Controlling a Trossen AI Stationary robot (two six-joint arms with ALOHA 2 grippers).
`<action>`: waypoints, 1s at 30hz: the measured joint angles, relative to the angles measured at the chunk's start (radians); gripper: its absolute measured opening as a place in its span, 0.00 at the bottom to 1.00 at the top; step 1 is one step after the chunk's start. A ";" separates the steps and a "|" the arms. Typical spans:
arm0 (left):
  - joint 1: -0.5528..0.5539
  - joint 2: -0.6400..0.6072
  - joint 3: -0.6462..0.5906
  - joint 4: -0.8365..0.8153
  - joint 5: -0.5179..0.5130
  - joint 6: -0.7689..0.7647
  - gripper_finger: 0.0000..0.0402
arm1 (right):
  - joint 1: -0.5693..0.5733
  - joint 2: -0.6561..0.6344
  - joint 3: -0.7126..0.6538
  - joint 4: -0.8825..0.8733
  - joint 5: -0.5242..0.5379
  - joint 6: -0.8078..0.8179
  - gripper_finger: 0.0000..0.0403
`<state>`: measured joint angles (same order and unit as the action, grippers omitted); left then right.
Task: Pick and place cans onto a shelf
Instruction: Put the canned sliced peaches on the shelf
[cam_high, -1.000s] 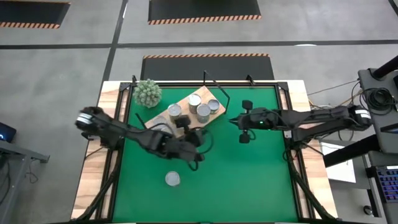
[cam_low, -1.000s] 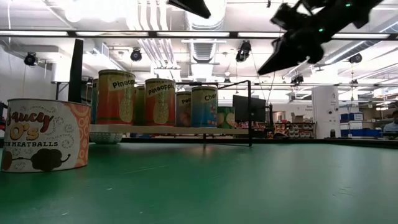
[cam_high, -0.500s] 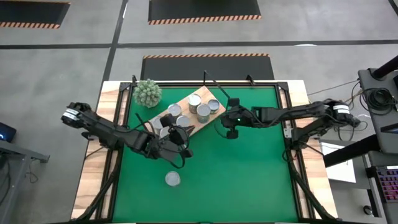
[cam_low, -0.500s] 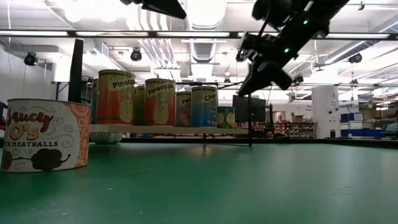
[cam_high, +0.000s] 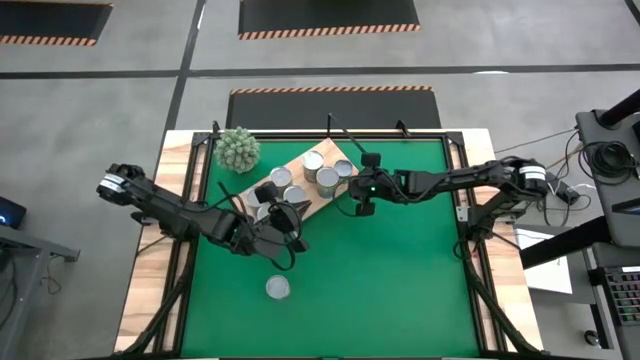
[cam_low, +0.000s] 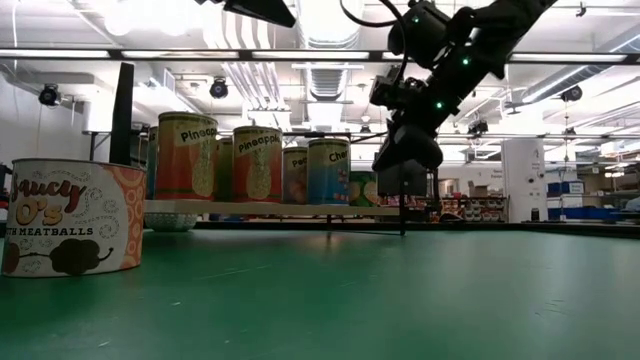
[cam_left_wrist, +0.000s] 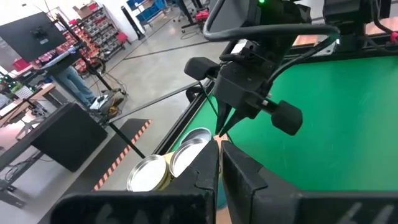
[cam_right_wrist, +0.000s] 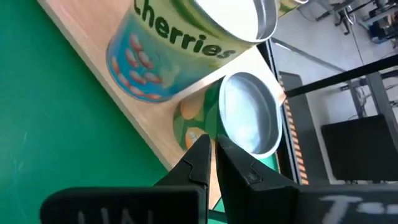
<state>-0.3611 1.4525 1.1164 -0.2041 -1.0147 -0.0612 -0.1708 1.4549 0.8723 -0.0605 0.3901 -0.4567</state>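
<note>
Green matting (cam_high: 400, 270) covers most of the table in the middle of the high view, with pale wooden strips showing along its left and right sides. Above the centre of that picture the shelf (cam_high: 345, 155), a light wood-grain board set at a slant, is held raised above the mat with a thin black wire frame (cam_high: 345, 140) at its upper right end. Both dark arms reach in toward it, the left from the left edge and the right from the right edge. On the board stand the cans (cam_high: 327, 180), a cluster of silver tops near the frame end and more toward the lower left end, partly under the left arm. In the low view they stand in a row (cam_low: 259, 164) on the board in the left half of the frame. A spiky green plant (cam_high: 239, 148) sits at the upper left corner of the mat. One lone can (cam_high: 278, 288) stands apart on the mat, low and left of centre. The left gripper (cam_high: 297, 216) hovers by the board's lower left end, jaws pressed together and empty. The right gripper (cam_high: 358, 207) hangs just right of the board, jaws likewise closed on nothing.
</note>
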 joint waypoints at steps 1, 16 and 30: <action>0.000 0.000 0.000 -0.003 0.000 0.000 0.00 | 0.000 0.002 -0.001 0.000 0.000 0.000 0.03; -0.005 0.000 0.001 -0.006 0.000 0.000 0.00 | -0.012 0.009 -0.004 0.044 0.000 0.001 0.03; -0.005 0.000 0.001 -0.006 0.000 0.000 0.00 | -0.013 0.009 -0.017 0.043 -0.007 0.004 0.03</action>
<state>-0.3658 1.4522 1.1175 -0.2104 -1.0145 -0.0608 -0.1841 1.4635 0.8551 -0.0177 0.3835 -0.4530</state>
